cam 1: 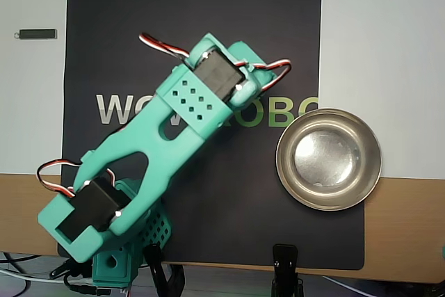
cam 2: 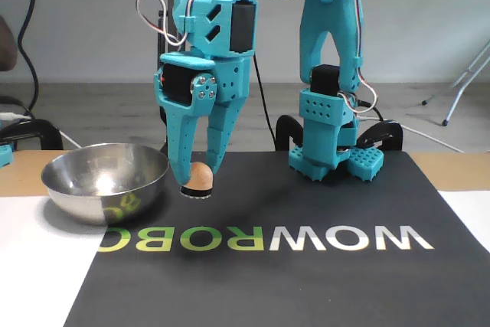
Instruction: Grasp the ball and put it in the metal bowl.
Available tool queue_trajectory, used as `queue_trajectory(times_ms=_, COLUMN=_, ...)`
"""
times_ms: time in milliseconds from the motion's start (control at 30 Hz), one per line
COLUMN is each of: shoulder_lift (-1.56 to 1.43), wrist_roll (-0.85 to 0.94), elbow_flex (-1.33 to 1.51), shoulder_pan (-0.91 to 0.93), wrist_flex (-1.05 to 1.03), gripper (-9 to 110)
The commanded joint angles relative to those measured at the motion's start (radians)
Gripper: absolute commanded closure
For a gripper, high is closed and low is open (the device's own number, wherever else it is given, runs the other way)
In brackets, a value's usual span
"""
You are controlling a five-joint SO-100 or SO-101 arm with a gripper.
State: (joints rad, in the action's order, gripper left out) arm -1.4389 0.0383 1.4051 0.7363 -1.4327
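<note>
Orange ball [cam 2: 200,176] held aloft beside shiny metal bowl [cam 2: 105,181], bowl empty.

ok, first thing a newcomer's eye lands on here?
In the fixed view, the teal gripper hanging over the black mat, shut on the small orange ball held clear of the surface. Next, the shiny metal bowl just to its left in that view, empty. In the overhead view the arm hides the ball entirely.

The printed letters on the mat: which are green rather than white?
The letters nearest the metal bowl, reading OBO in the overhead view, are green, as is the R before them; the rest are white.
</note>
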Motion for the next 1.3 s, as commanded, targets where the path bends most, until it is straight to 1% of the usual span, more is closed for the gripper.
queue_trajectory(times_ms=0, shoulder_lift=-0.054, wrist_roll=0.0, elbow_flex=-0.038, shoulder_pan=0.02, wrist_flex=0.003, gripper=77)
queue_trajectory(times_ms=567, shoulder_lift=-0.014, wrist_roll=0.0, elbow_flex=-0.104, shoulder_pan=0.164, wrist_flex=0.008, gripper=77)
queue_trajectory(times_ms=1000, shoulder_lift=0.13, wrist_roll=0.0, elbow_flex=-0.238, shoulder_pan=0.295, wrist_flex=0.0, gripper=77)
queue_trajectory(times_ms=1267, shoulder_lift=0.201, wrist_roll=0.0, elbow_flex=-0.256, shoulder_pan=0.35, wrist_flex=0.012, gripper=77)
